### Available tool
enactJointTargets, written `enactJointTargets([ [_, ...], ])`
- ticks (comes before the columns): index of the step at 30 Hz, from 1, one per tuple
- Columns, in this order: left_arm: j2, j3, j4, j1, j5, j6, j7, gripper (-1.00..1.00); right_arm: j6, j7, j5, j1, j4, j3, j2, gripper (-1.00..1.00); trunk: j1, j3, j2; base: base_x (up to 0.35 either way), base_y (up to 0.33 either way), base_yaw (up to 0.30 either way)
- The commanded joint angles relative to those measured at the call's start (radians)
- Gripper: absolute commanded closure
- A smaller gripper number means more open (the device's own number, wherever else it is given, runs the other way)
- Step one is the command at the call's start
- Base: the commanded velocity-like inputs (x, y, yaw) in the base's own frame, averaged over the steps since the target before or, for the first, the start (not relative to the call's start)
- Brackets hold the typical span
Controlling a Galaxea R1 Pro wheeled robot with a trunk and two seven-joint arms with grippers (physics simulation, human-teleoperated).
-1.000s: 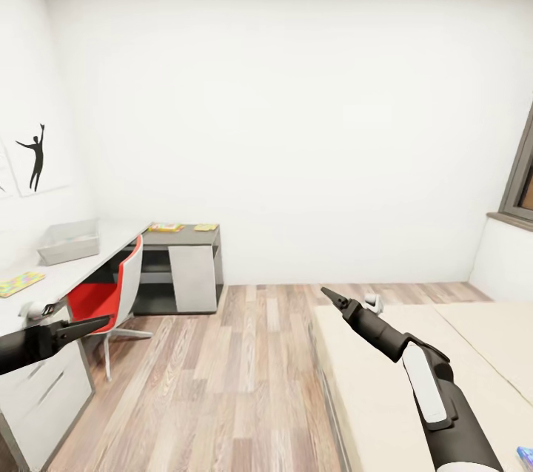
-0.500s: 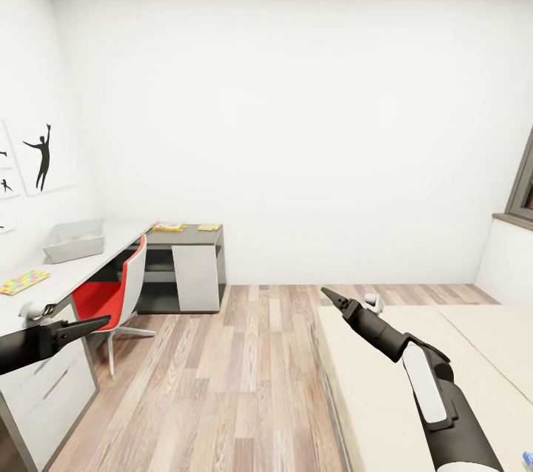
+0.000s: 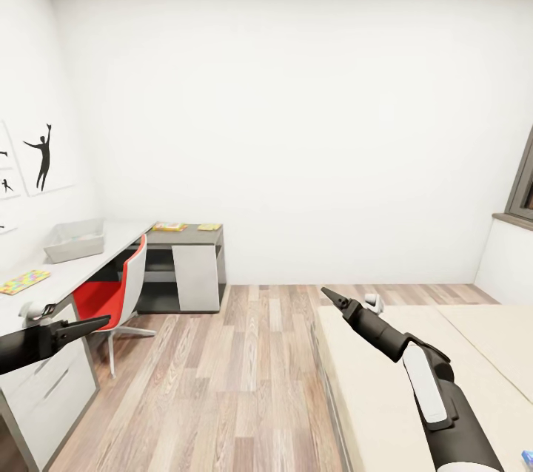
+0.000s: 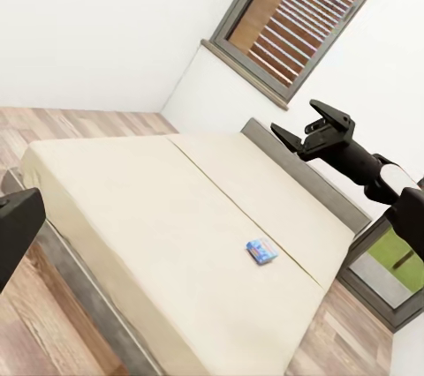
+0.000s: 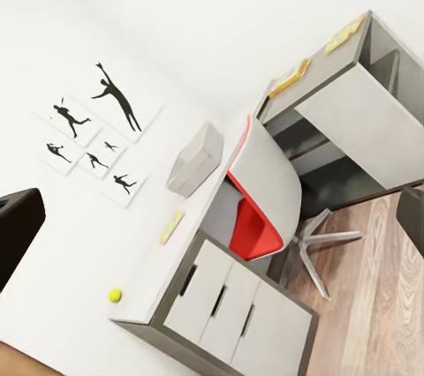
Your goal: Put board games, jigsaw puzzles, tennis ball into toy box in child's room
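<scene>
Both grippers, left [image 3: 100,322] and right [image 3: 331,297], are hanging slightly parted and empty, so swinging toward the desk is risking clipping the chair [image 3: 122,287].

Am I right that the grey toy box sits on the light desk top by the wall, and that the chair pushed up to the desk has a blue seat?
Nearly. The toy box does sit on the light top of the desk by the wall, but the chair has a red seat with a white shell, not a blue one. The head view and the right wrist view both show it.
</scene>
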Motion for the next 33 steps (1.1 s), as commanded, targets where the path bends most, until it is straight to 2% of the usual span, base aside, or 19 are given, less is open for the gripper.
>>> enactJointTargets([
  [1, 0.0, 0.0, 0.0, 0.0, -0.001, 0.011, -0.005, -1.0, 0.007, 0.002, -0.004, 0.0, 0.0, -0.003, 0.001, -1.0, 0.0, 0.0, -0.001, -0.011, 0.0, 0.0],
  [33, 0.0, 0.0, 0.0, 0.0, -0.001, 0.011, -0.005, -1.0, 0.007, 0.002, -0.004, 0.0, 0.0, -0.002, -0.001, -1.0, 0.0, 0.0, -0.001, -0.014, 0.0, 0.0],
])
